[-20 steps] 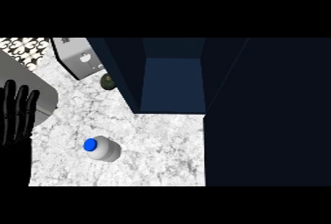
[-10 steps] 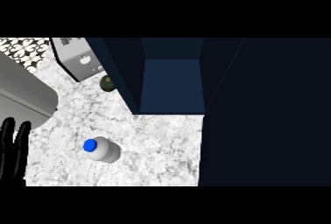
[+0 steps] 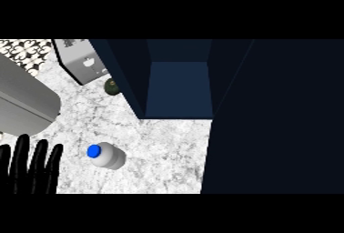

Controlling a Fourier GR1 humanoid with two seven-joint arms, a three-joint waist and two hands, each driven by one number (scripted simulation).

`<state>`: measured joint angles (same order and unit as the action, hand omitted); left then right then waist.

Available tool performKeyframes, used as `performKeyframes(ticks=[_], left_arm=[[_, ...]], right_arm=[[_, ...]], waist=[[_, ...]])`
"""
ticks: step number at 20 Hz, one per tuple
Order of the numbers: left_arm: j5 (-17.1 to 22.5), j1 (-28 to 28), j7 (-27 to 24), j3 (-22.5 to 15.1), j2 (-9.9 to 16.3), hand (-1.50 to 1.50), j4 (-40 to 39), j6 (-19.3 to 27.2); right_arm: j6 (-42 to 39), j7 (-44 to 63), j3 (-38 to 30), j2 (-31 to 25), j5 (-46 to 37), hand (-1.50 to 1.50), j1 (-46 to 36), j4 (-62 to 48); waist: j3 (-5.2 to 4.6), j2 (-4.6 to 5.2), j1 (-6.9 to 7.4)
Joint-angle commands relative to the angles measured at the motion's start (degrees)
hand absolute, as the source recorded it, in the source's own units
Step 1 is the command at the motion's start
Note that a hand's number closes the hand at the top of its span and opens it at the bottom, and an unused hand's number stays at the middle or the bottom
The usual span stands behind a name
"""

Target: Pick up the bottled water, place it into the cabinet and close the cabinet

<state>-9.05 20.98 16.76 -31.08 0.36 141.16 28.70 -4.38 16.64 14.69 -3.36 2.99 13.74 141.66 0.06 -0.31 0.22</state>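
Head view: left hand (image 3: 30,169) lower, nearer bottled water (image 3: 107,156).

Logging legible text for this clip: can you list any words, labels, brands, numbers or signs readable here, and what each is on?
No readable text anywhere.
Bottled water: blue cap, pale body, no label legible.
Grey appliance at the counter's back: small dark marks on its face, too blurred to read as letters or symbols.
Patterned tile at upper left: ornament only, no writing.
Cabinet, left hand: nothing printed.
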Motion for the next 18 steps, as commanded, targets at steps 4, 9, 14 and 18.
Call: performKeyframes(ticks=[4,9,14,18], left_arm=[[-12.2,2.7,-0.1,-7.3,1.7,-1.5,3.9,5.8],[-13.8,-0.5,1.8,-8.4,2.1,-1.5,1.2,9.1],[-14.7,-0.9,2.7,-9.6,3.7,-1.5,0.7,11.3],[-12.3,-0.9,3.2,-5.9,6.1,-1.5,2.3,11.8]], right_arm=[[1.1,4.0,1.7,-0.3,-0.7,-1.5,1.0,6.4],[3.4,8.5,2.8,-0.4,-1.2,-1.5,0.0,9.4],[4.6,6.2,6.7,0.7,-5.3,-1.5,-1.2,6.6],[5.6,11.2,5.0,-1.4,-2.3,-1.5,-1.1,12.3]], waist=[[0.04,-0.2,0.09],[0.03,-0.07,-0.31],[0.01,-0.05,-0.21],[-0.03,-0.06,-0.47]])
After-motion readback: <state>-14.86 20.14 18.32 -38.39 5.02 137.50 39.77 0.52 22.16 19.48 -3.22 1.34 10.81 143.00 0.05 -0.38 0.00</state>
